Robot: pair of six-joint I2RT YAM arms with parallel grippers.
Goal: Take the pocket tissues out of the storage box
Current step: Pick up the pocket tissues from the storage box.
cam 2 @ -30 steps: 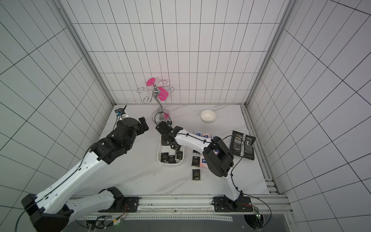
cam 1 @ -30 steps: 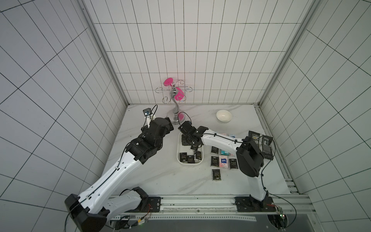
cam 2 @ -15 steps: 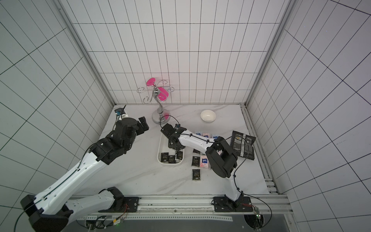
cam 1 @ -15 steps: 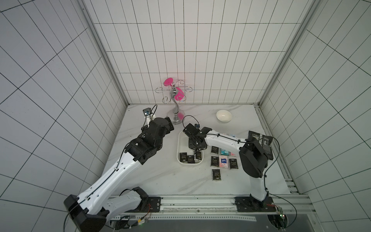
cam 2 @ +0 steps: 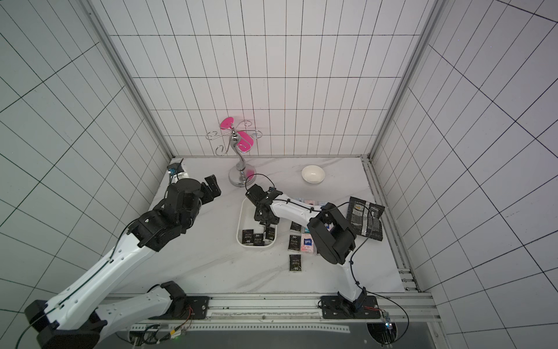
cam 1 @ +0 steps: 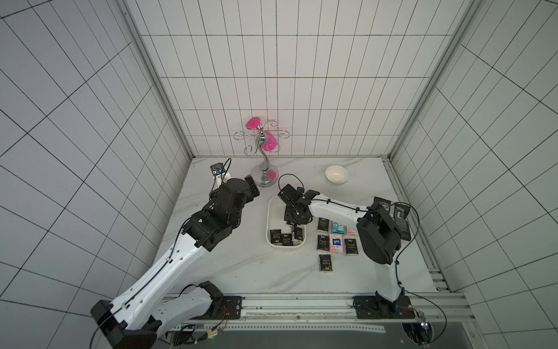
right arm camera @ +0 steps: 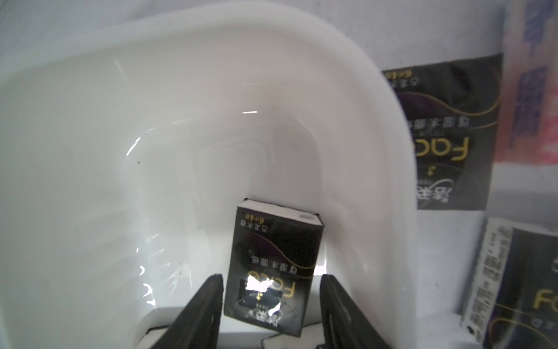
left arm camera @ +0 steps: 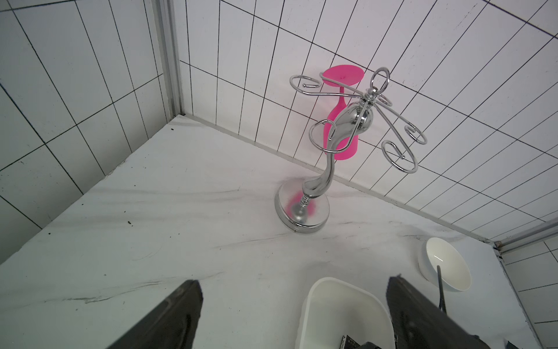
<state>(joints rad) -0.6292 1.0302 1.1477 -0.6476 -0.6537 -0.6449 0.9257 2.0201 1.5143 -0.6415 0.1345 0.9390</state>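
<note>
Tiled walls are framing the marble bench (cam 1: pixel 241 272). Right gripper (right arm camera: pixel 271 281) is hovering released astride a black pocket tissues pack (right arm camera: pixel 271 238) by the right wall of the storage box (right arm camera: pixel 377 127). The grasp is seemingly pending, calling for clenching, then lifting.

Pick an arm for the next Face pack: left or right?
Right. The right gripper is in the storage box, jaws open astride a black Face pack; the left gripper hangs outside it.
</note>
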